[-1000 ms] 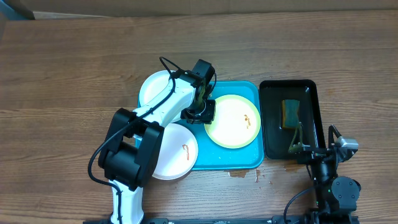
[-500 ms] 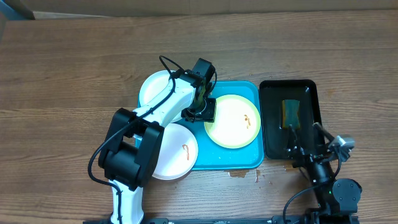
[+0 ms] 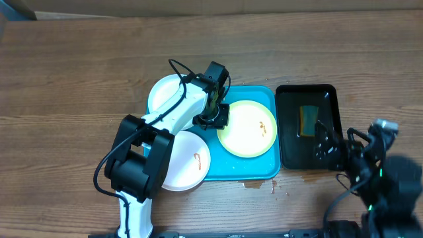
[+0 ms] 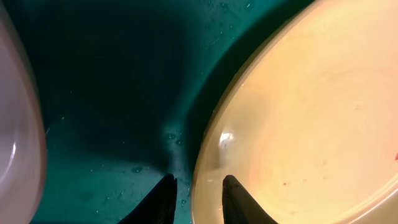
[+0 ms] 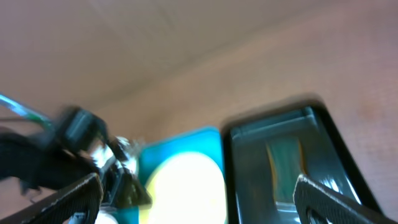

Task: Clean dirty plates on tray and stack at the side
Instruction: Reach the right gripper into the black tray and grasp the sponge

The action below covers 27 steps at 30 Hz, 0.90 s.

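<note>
Right pincer (image 5: 198, 179): nearest the robot's side; jaws wide apart, nothing between them; it hangs over the near end of the black tray (image 3: 291, 155), blurred in the overhead view.
Near white plate (image 3: 188, 160): lies across the tray's near left corner, partly over the tabletop (image 3: 79, 66); one reddish-brown smear near its middle.
Drips (image 3: 261, 184): small brownish marks on the tabletop just off the tray's near edge.
Tray (image 3: 264, 170): turquoise, wet-looking in the wrist view; it carries the green-rimmed plate.
Green-rimmed plate (image 3: 246, 128): flat on the tray, right of centre; a few small reddish specks on its face.
Left pincer (image 4: 199, 183): low at the plate's left rim; jaws narrow, one finger outside the rim and one over the plate's face; whether they already pinch it I cannot tell.
Step in hand: probably taking hold of this plate by its rim so it can be wiped.
Doing it well: seat the outer finger under the lip before closing; close firmly, since a wet rim may slip; lift only a little and keep the plate level; hold it steady for the other arm.
Sponge (image 3: 307, 120): yellow-green block in the black tray, beyond the right pincer; apart from it.
Far white plate (image 3: 165, 94): on the tray's far left corner, partly hidden by the left arm; looks clean.
</note>
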Available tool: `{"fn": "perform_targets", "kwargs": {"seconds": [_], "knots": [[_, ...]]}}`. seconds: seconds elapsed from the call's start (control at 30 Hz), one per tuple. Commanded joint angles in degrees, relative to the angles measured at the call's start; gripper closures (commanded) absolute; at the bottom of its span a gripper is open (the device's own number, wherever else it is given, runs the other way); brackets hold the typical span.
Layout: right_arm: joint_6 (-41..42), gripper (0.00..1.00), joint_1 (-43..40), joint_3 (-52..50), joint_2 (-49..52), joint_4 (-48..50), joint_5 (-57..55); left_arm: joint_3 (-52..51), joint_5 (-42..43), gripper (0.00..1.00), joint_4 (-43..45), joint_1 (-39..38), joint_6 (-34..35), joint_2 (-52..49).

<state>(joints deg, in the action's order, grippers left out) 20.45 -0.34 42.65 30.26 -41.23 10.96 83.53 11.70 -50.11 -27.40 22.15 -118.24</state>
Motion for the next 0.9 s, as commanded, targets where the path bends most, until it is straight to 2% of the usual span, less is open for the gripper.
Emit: {"fn": "perform_targets", "kwargs": {"seconds": [0.0,0.1,0.17,0.3,0.37,0.43,0.53,0.87], "knots": [[-3.1,0.00,0.2,9.9,15.8,-7.0,-1.4,-0.5,-0.3,0.75,-0.2,-0.1,0.2,-0.5],[-2.9,0.00,0.2,15.6,27.8,-10.6,-0.4,-0.5,-0.3,0.82,-0.2,-0.1,0.2,-0.5],[-2.9,0.00,0.2,17.2,34.7,-11.0,0.1,-0.5,-0.3,0.96,-0.2,-0.1,0.2,-0.5],[-2.9,0.00,0.2,17.3,45.3,-10.3,-0.1,-0.5,-0.3,0.96,-0.5,-0.2,0.2,-0.5],[-2.9,0.13,0.2,17.3,50.1,-10.1,-1.7,-0.5,-0.3,0.96,-0.5,-0.2,0.2,-0.5],[-2.8,0.17,0.2,17.3,54.0,-10.1,-4.7,-0.5,-0.3,0.96,-0.5,-0.2,0.2,-0.5],[-2.7,0.17,0.2,17.2,58.8,-9.8,-8.8,-0.5,-0.3,0.95,-0.5,-0.2,0.2,-0.5],[-3.0,0.18,0.2,17.2,68.7,-3.1,-10.5,-0.5,-0.1,0.91,-0.2,-0.2,0.2,-0.5]]}}
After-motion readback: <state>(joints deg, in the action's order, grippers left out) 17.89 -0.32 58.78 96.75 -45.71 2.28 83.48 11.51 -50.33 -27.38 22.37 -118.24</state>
